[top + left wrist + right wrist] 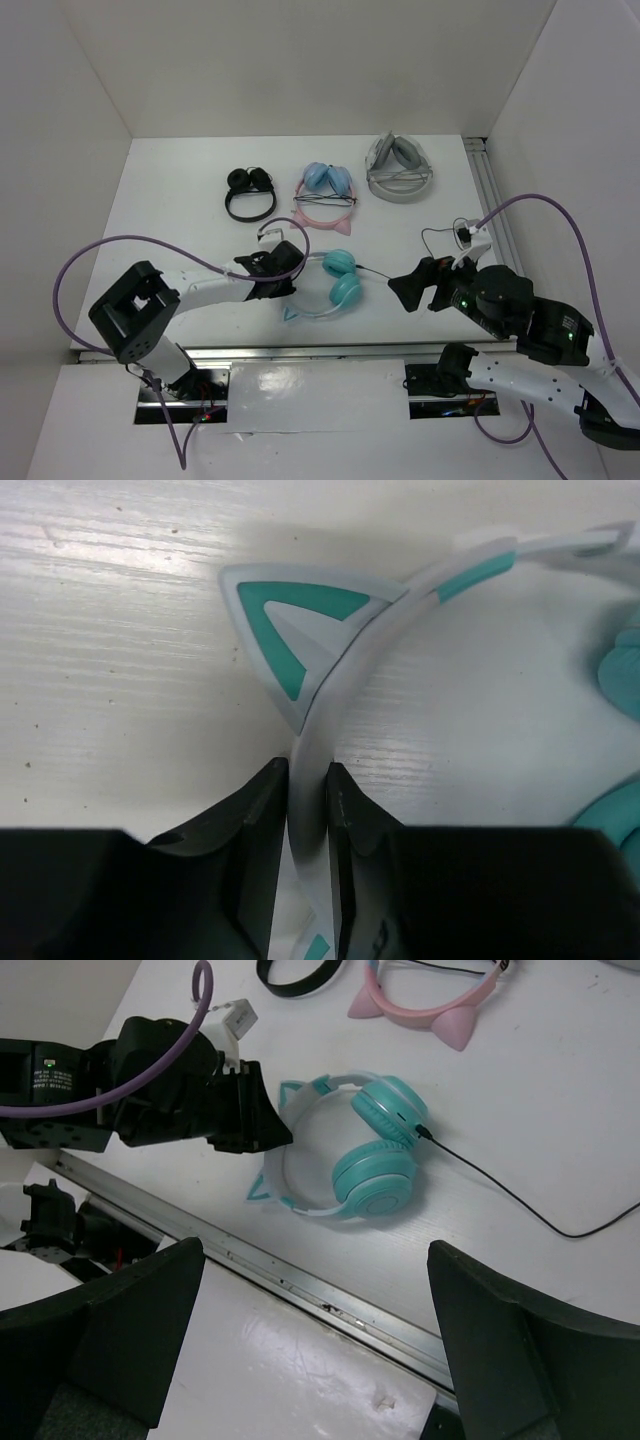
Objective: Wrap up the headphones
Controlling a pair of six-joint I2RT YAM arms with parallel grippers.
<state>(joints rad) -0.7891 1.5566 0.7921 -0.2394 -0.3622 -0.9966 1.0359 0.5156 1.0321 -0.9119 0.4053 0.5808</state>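
Teal and white, the headphones [345,291] lie flat near the front edge of the table [180,200], cups to the right and headband arching to the left. The left gripper [283,265] is clamped on that headband. In the left wrist view its two black fingers [255,850] squeeze the white band [350,670] just below one cat ear [300,620]. The band below the grip is mostly hidden between the fingers, and both cups are cut off at the right edge.

From overhead the gripper covers the top of the arch. The thin black cable [500,1190] leaves the upper cup and runs off the right side of the right wrist view. Overhead it trails toward the right arm, where I lose its end.

The right gripper [315,1255] hangs above the table just right of the cups, jaws wide apart and holding nothing. A metal rail [330,1295] lines the front edge close below the headband.

Bare white table lies between this pair and the others at the back: a black pair [250,190], a pink-banded pair [325,200] and a grey pair [400,170]. Pale print on the left arm's housing [50,1065] is too small to read.
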